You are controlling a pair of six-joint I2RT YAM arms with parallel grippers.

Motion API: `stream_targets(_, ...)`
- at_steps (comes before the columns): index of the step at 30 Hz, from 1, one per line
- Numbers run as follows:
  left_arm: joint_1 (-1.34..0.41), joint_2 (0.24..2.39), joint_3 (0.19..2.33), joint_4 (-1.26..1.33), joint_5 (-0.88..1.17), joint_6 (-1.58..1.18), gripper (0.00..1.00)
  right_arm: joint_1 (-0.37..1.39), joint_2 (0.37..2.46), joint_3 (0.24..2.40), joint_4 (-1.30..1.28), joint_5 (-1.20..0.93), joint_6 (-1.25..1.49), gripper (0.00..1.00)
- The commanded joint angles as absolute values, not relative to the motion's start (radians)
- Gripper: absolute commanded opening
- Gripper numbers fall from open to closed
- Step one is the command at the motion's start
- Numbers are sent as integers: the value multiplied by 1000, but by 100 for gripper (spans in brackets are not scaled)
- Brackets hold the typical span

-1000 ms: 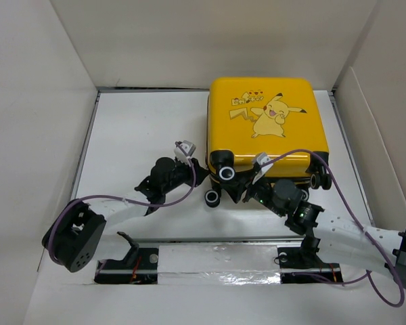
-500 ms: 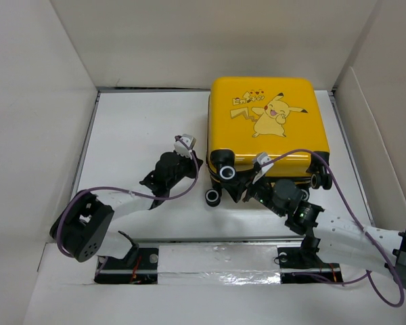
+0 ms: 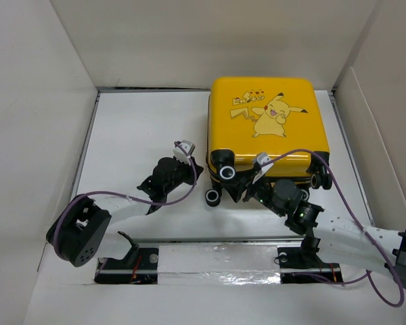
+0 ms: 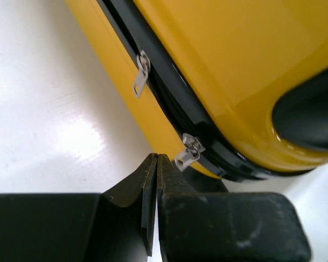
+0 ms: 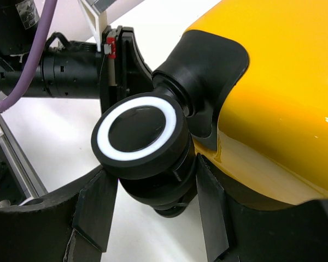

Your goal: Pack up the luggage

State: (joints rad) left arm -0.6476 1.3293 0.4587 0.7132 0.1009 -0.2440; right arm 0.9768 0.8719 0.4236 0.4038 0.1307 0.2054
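The luggage [image 3: 264, 122], bright yellow with a cartoon print, lies flat and closed at the back right of the white table, wheels toward me. My left gripper [image 3: 197, 169] is at its near left corner. In the left wrist view that gripper [image 4: 156, 158] is shut with nothing between the fingers; a silver zipper pull [image 4: 187, 154] hangs just right of the tips, apart from them. A second pull [image 4: 140, 73] sits farther along the black zipper. My right gripper [image 5: 153, 169] holds the near left wheel [image 5: 136, 131], one finger on each side.
White walls [image 3: 61, 101] box in the table on the left, back and right. Another black wheel [image 3: 318, 180] sticks out at the luggage's near right corner. A metal rail [image 3: 216, 261] runs along the front edge by the arm bases. Purple cables [image 3: 345, 203] loop over the right arm.
My left gripper's jaws have gone from partly open to shut, and the left arm rocked slightly back and forth. The right arm and the luggage have not moved.
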Motion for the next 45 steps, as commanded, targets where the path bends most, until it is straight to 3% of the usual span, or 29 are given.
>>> stream_targets(1, -646, 1279, 451, 706, 144, -261, 0, 1006, 870, 477, 486, 18, 239, 0)
stream_targets(4, -646, 1267, 443, 693, 175, -258, 1, 1006, 873, 474, 494, 17, 239, 0)
stream_targets(6, -646, 1266, 439, 701, 218, -255, 20, 1006, 874, 472, 494, 18, 239, 0)
stream_targets(9, -646, 1284, 442, 722, 233, -256, 30, 1006, 871, 468, 497, 18, 242, 0)
stream_targets(22, -646, 1374, 541, 701, 160, -239, 22, 1006, 857, 465, 491, 20, 242, 0)
stream_targets(30, -646, 1377, 572, 712, 172, -218, 29, 1006, 867, 469, 494, 15, 241, 0)
stream_targets(40, -646, 1402, 606, 735, 199, -166, 27, 1006, 874, 476, 486, 8, 239, 0)
stream_targets(45, -646, 1396, 604, 758, 221, -149, 19, 1006, 894, 472, 506, -21, 244, 0)
